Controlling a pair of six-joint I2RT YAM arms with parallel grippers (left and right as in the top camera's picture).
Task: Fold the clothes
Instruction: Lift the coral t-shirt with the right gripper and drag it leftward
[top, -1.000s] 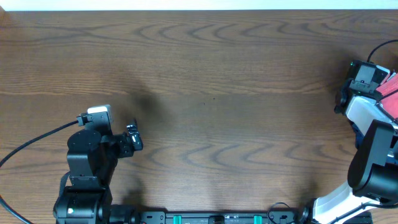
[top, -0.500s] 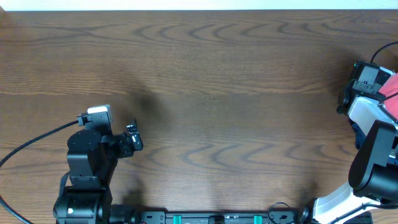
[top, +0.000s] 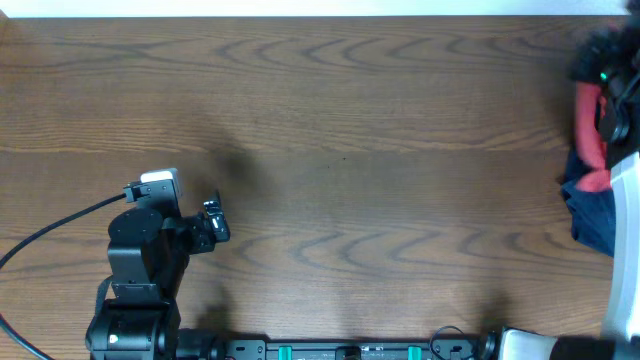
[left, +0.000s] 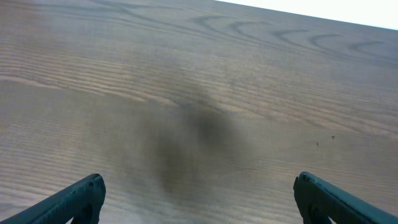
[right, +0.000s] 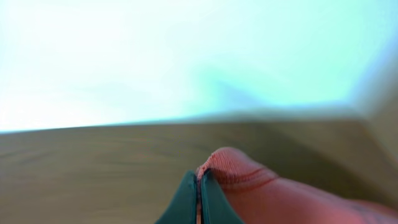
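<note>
Step in hand: pickup. Right pincer (right: 199, 198) is clamped on a fold of the red-orange cotton T-shirt (right: 249, 190) at the brown wooden bench's (top: 350, 120) far right edge. Left pincer (left: 199, 186) is apart and idle. Next, I'd judge: drag the shirt to centre and spread it flat.

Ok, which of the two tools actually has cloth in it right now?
The right tool: its jaws are shut on a fold of the red-orange shirt. The left tool stands wide open over the table, holding nothing.
</note>
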